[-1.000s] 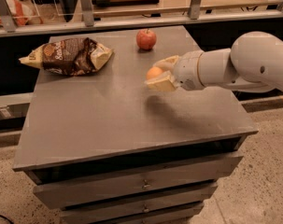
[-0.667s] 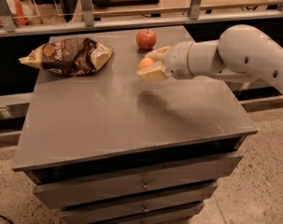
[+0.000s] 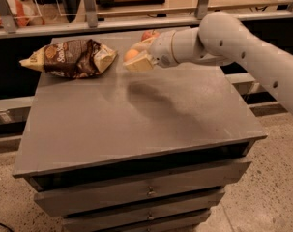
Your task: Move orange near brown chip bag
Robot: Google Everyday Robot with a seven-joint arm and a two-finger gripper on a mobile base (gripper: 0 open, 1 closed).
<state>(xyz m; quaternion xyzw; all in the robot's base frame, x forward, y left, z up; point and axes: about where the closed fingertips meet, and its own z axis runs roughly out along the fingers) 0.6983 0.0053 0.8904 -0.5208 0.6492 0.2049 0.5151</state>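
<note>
The orange (image 3: 131, 55) sits between the pale fingers of my gripper (image 3: 136, 58), held above the grey cabinet top (image 3: 136, 110). The gripper is shut on it, just right of the brown chip bag (image 3: 71, 58). The bag lies at the back left of the top, dark brown with pale yellow ends. A small gap shows between the orange and the bag's right end. My white arm (image 3: 223, 37) reaches in from the right.
A red apple (image 3: 147, 34) rests at the back of the top, partly hidden behind my gripper. A metal rail and shelf (image 3: 136, 21) run behind the cabinet. Drawers (image 3: 146, 192) lie below the front edge.
My gripper has carried the orange leftward and toward the back, from the middle right of the top to just beside the chip bag's right end.
</note>
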